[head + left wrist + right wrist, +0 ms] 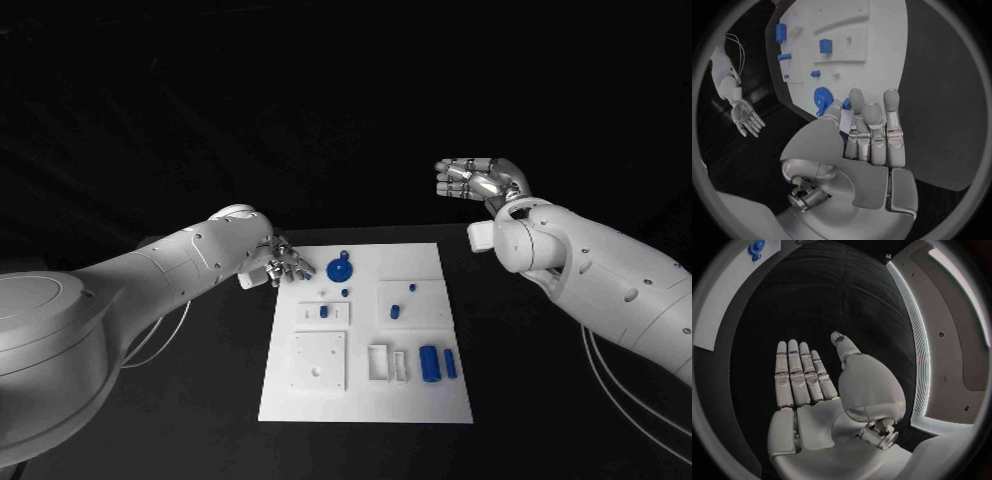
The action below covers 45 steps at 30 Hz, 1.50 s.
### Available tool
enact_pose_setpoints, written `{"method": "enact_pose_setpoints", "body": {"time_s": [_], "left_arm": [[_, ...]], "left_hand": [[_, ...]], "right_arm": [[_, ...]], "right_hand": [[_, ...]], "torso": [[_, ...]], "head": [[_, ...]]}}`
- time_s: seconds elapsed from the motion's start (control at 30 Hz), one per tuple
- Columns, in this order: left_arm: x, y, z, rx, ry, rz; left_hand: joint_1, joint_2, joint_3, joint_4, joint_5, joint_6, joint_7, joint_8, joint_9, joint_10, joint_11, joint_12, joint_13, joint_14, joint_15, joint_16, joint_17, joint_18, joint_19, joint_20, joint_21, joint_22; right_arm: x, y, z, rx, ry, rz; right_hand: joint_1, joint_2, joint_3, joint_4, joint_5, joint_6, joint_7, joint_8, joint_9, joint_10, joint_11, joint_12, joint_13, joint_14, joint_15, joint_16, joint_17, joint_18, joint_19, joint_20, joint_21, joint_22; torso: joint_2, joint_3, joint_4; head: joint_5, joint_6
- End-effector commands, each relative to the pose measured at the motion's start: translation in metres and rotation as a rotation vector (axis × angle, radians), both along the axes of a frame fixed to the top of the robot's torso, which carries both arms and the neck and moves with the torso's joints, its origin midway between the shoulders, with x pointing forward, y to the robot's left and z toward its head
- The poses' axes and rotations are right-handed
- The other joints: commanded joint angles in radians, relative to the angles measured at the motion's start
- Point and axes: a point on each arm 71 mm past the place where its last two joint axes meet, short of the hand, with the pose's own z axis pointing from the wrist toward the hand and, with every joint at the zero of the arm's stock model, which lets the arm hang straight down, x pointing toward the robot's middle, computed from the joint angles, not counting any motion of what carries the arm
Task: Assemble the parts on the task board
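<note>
Silver and shiny, the left hand (287, 263) hangs at the board's (433, 400) far left corner, fingers curled and holding nothing. It sits close to the round blue wheel (339, 268), I think so it can pick up the small blue piece at its fingertips first. The right hand (480, 181) waits well away over the dark table, flat and also holding nothing, likely keeping out of the way. The board is white, flat and smooth, with raised square blocks. Near its front edge lie a fat blue tube (430, 363) and a thin blue bar (450, 364), smooth like plastic.
</note>
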Motion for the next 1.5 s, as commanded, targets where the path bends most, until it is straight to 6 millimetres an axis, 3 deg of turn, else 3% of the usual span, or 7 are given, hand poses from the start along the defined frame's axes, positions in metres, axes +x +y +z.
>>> {"method": "enact_pose_setpoints", "body": {"time_s": [0.03,0.43,0.6,0.83,1.0,1.3,1.5], "left_arm": [[0.0,-0.004,-0.001,-0.027,0.005,-0.014],[0.001,-0.003,0.001,-0.075,-0.028,-0.008],[0.002,-0.003,0.002,-0.091,-0.037,-0.003],[0.002,-0.001,0.003,-0.098,-0.062,0.015],[0.002,0.002,0.004,-0.109,-0.086,0.041],[-0.003,0.014,0.009,-0.144,-0.127,0.113],[-0.019,0.019,0.013,-0.166,-0.115,0.12]], "left_hand": [[0.008,0.016,0.004,-0.006,-0.003,0.001,-0.001,-0.001,-0.001,0.025,0.007,-0.002,0.002,-0.009,-0.002,0.004,0.0,0.003,-0.007,0.002,-0.003,0.02],[0.062,0.056,0.025,-0.03,-0.006,0.002,-0.007,0.0,-0.001,0.026,0.005,0.0,0.002,-0.009,-0.004,0.006,0.0,0.001,-0.008,0.0,-0.002,0.02],[0.106,0.074,0.043,-0.061,0.005,0.021,-0.013,0.003,0.011,0.025,0.002,0.0,0.002,-0.009,-0.006,0.007,0.001,0.0,-0.008,-0.003,-0.001,0.02],[0.143,0.075,0.054,-0.112,0.039,0.038,-0.022,0.007,0.099,0.01,-0.003,-0.006,0.001,-0.015,-0.007,0.003,-0.001,-0.002,-0.013,-0.004,0.001,0.02],[0.139,0.067,0.081,-0.146,0.108,0.054,-0.033,0.02,0.237,-0.011,-0.007,0.002,0.004,-0.023,-0.008,0.004,-0.002,-0.003,-0.018,-0.006,0.001,0.021],[0.082,0.04,0.147,-0.194,0.258,0.092,-0.04,0.01,0.347,0.001,-0.01,0.009,-0.001,-0.019,-0.013,0.015,0.003,-0.004,-0.02,-0.01,0.013,0.021],[0.036,0.033,0.182,-0.21,0.277,0.122,-0.049,0.003,0.394,0.032,-0.011,0.005,-0.008,-0.006,-0.014,0.018,0.012,-0.005,-0.017,-0.011,0.022,0.02]], "right_arm": [[0.0,0.002,0.0,-0.002,-0.003,0.017],[0.001,0.003,-0.002,-0.007,0.008,0.014],[0.001,0.003,-0.002,-0.009,0.011,0.016],[0.001,0.002,-0.003,-0.009,0.016,0.02],[0.001,0.001,-0.003,-0.01,0.018,0.022],[0.001,-0.004,-0.003,-0.013,0.023,0.019],[0.001,-0.009,-0.004,-0.018,0.027,0.013]], "right_hand": [[-0.004,0.004,0.008,0.0,-0.001,-0.004,0.001,-0.004,-0.001,-0.006,-0.001,-0.003,-0.001,-0.01,0.0,-0.002,-0.001,-0.013,-0.01,0.0,-0.003,-0.001],[-0.007,0.005,0.008,0.002,-0.001,-0.002,0.0,-0.004,-0.001,-0.005,-0.001,-0.004,-0.001,-0.009,0.001,-0.002,-0.001,-0.013,-0.01,0.0,-0.003,-0.001],[-0.008,0.004,0.007,0.003,0.0,-0.003,0.001,-0.004,-0.001,-0.005,-0.001,-0.003,-0.001,-0.01,0.0,-0.002,-0.001,-0.013,-0.01,0.0,-0.003,-0.001],[-0.009,0.004,0.006,0.005,0.001,-0.003,0.001,-0.004,-0.001,-0.005,-0.001,-0.003,-0.001,-0.01,0.0,-0.002,-0.001,-0.013,-0.01,0.001,-0.003,-0.001],[-0.01,0.005,0.004,0.007,0.001,-0.003,0.001,-0.003,-0.001,-0.005,-0.001,-0.003,-0.001,-0.01,0.0,-0.002,-0.001,-0.013,-0.01,0.001,-0.003,-0.001],[-0.01,0.006,0.004,0.009,0.002,-0.001,0.001,-0.003,-0.001,-0.005,-0.001,-0.003,-0.001,-0.01,0.0,-0.002,-0.001,-0.013,-0.011,0.001,-0.004,-0.001],[-0.009,0.005,0.002,0.011,0.002,-0.001,0.001,-0.003,-0.001,-0.005,-0.001,-0.003,-0.001,-0.011,0.0,-0.002,-0.001,-0.013,-0.011,0.001,-0.004,-0.001]], "torso": [[0.0,-0.0008,0.0014],[-0.001,-0.0015,0.0005],[-0.001,-0.0012,0.002],[-0.001,-0.0002,0.0013],[-0.002,-0.0006,0.0009],[-0.006,-0.0003,0.0075],[-0.014,-0.0001,0.0147]], "head": [[-0.001,-0.002],[0.004,-0.004],[0.003,-0.005],[0.007,0.0],[0.01,0.001],[0.01,-0.001],[0.009,-0.008]]}}
